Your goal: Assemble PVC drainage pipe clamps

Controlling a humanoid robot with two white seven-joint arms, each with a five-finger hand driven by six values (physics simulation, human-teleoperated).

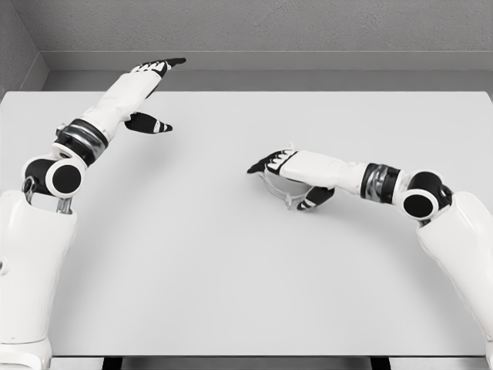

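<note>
A big pale grey table [231,270] is seen in front of grey walls [269,27], and most of its top is bare. Two white arms are stretched over it, well apart. The left hand [150,85] is held up near the far left edge of the table, with its dark fingers [171,62] spread out straight and the thumb pointed to the side; nothing is held by it. The right hand [289,176] is laid low near the middle of the table. A small white clamp [282,187] is seen under its palm, touched by it, but how tightly the fingers are closed on it cannot be told.
</note>
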